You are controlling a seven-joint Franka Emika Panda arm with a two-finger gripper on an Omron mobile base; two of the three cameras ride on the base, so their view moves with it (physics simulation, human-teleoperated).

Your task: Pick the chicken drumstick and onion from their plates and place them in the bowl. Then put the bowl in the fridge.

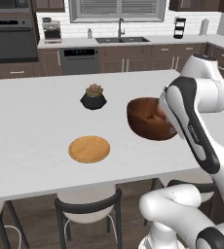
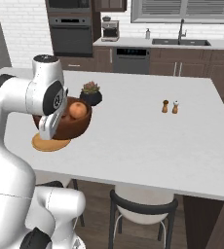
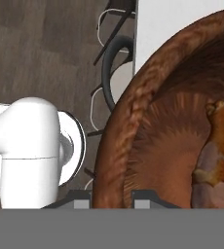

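Note:
My gripper (image 3: 112, 199) is shut on the rim of the dark reddish-brown bowl (image 1: 144, 119), which hangs well above the white counter near its front edge. In the hand view the rim runs between the two finger tips (image 3: 83, 200). The lumpy orange-brown chicken drumstick (image 3: 216, 146) lies inside the bowl (image 3: 148, 126). The round orange-tan onion (image 2: 77, 111) also rests in the bowl (image 2: 67, 125). A flat tan wooden plate (image 1: 89, 149) lies bare on the counter to the bowl's left; its edge (image 2: 46, 144) peeks out under the bowl. The fridge is out of view.
A black faceted pot with a succulent (image 1: 93, 98) stands behind the plate. Salt and pepper shakers (image 2: 170, 106) sit at the counter's right. Black-framed stools (image 1: 87, 209) (image 2: 140, 206) are tucked under the front edge. A sink (image 1: 121, 40) and an oven (image 1: 10, 41) line the back wall.

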